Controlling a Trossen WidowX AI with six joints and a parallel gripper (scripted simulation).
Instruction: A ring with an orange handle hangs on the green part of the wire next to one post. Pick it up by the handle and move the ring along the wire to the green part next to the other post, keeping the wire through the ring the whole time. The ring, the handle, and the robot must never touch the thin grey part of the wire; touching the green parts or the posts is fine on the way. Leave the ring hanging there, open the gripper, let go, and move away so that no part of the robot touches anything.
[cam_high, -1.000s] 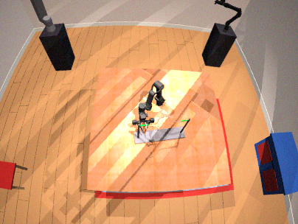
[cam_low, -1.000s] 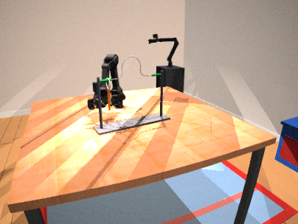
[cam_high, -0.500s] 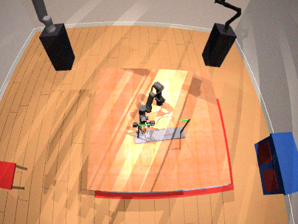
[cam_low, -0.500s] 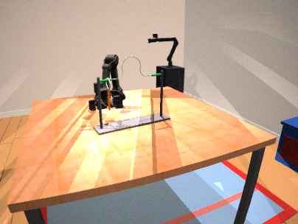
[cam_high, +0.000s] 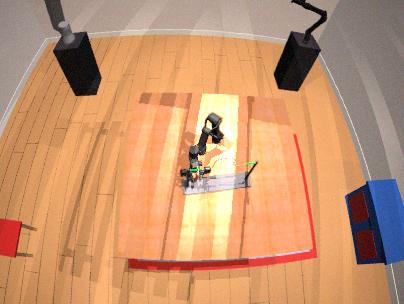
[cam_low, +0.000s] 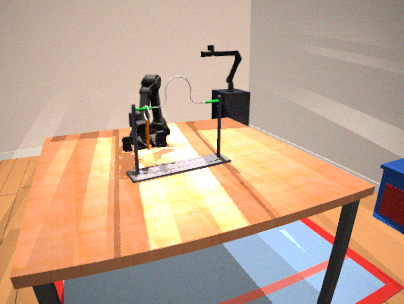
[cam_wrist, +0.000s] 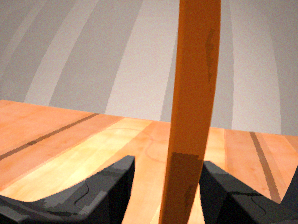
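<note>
The orange handle (cam_wrist: 192, 100) (cam_low: 148, 133) hangs straight down from its ring on the left green part of the wire (cam_low: 141, 109) (cam_high: 191, 170), next to the left post (cam_low: 136, 150). My gripper (cam_wrist: 168, 167) (cam_low: 144, 134) (cam_high: 196, 169) stands around the lower part of the handle. A gap shows between the left finger and the handle, so the fingers are open and do not clamp it. The thin grey wire (cam_low: 177, 81) arches over to the right green part (cam_low: 213, 101) (cam_high: 248, 164) at the other post (cam_low: 219, 130). The ring itself is too small to make out.
The posts stand on a grey base plate (cam_low: 180, 166) (cam_high: 222, 182) on the wooden table (cam_low: 280, 170). The arm's base sits behind the left post. Black pedestals with other robot arms and a blue cabinet (cam_high: 377, 220) stand off the table.
</note>
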